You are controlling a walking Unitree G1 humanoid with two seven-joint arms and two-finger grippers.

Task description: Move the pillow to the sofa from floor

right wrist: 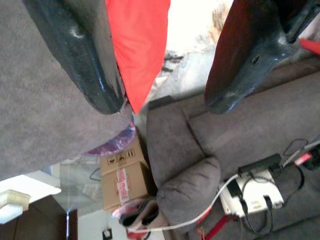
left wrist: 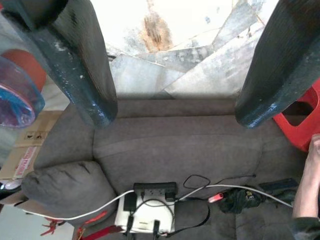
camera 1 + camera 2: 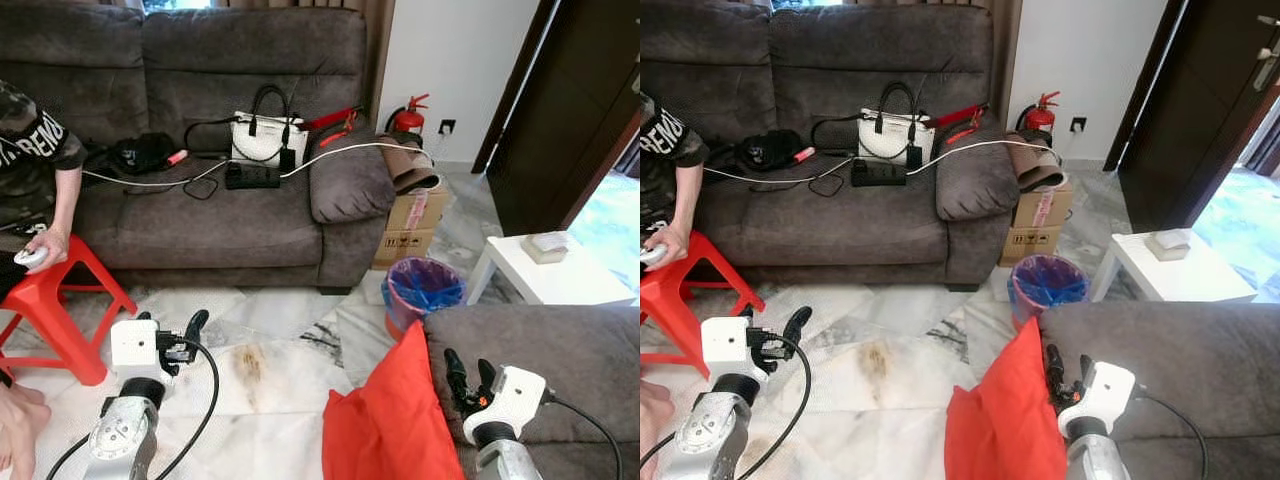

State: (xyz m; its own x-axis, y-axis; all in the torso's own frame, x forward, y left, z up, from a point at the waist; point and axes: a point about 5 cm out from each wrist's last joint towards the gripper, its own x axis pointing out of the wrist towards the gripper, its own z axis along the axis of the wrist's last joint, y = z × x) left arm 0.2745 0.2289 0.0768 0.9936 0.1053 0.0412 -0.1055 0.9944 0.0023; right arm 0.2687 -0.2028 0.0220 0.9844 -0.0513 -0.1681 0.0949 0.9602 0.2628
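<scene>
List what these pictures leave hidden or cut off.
- Red pillow: its lower part runs off the bottom edge of both eye views, so its contact with the floor is unseen.
- Person: cut by the left edge.
- Blue bin: its base is hidden behind the near sofa.

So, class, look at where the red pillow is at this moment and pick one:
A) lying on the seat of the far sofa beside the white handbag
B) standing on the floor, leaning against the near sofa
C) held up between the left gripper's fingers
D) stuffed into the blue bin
B: the red pillow stands on the marble floor against the near sofa, beside the right gripper, whose fingers are open and hold nothing.
</scene>
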